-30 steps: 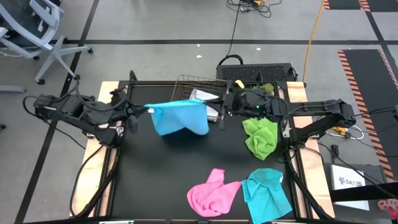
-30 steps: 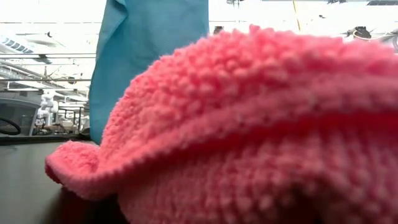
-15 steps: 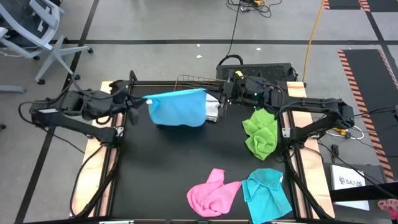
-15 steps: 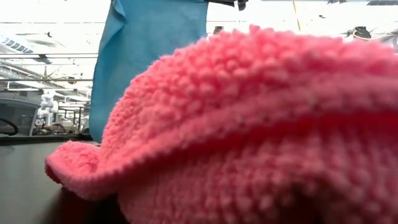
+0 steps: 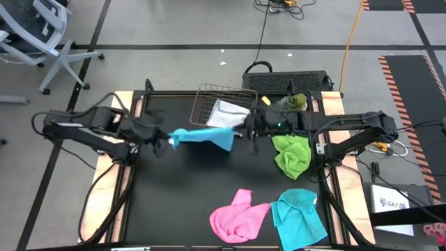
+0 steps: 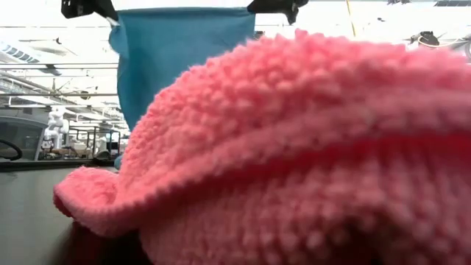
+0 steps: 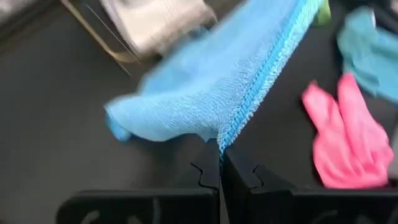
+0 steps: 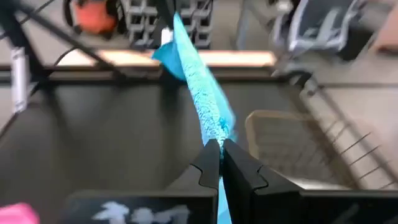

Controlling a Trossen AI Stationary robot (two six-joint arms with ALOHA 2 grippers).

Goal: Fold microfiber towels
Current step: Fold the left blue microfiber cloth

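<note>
Held towel: a cyan-blue towel (image 5: 203,135) is stretched between the two grippers above the black surface (image 5: 181,195), its top edge taut and the cloth hanging down from it, as the low view shows (image 6: 184,59).
Left gripper: the left gripper (image 5: 170,141) is pinched closed on one corner of the held towel; in its wrist view the stitched edge runs straight out from between the closed fingertips (image 7: 219,163).
Right gripper: the right gripper (image 5: 240,132) is clamped on the opposite corner, with the cloth edge rising from between its fingers (image 8: 217,158) toward the other arm.
Relation of towel to grippers: the towel spans the gap between them, touching both, with its hanging part nearer the right gripper.
White-grey towel: a white-grey towel (image 5: 224,115) lies in the copper wire basket (image 5: 206,103), just behind the held towel and near the right gripper.
Lime green towel: a crumpled lime green towel (image 5: 293,155) lies on the surface just beside the right arm, on the near side of the right gripper.
Pink towel: a bunched pink towel (image 5: 239,216) lies well apart from both grippers, at the near edge of the surface; it fills most of the low view (image 6: 309,154).
Second cyan towel: a second cyan-blue towel (image 5: 300,216) lies touching the pink towel, on its right-arm side.
Plant: a small green plant (image 5: 293,102) stands behind the right arm.
</note>
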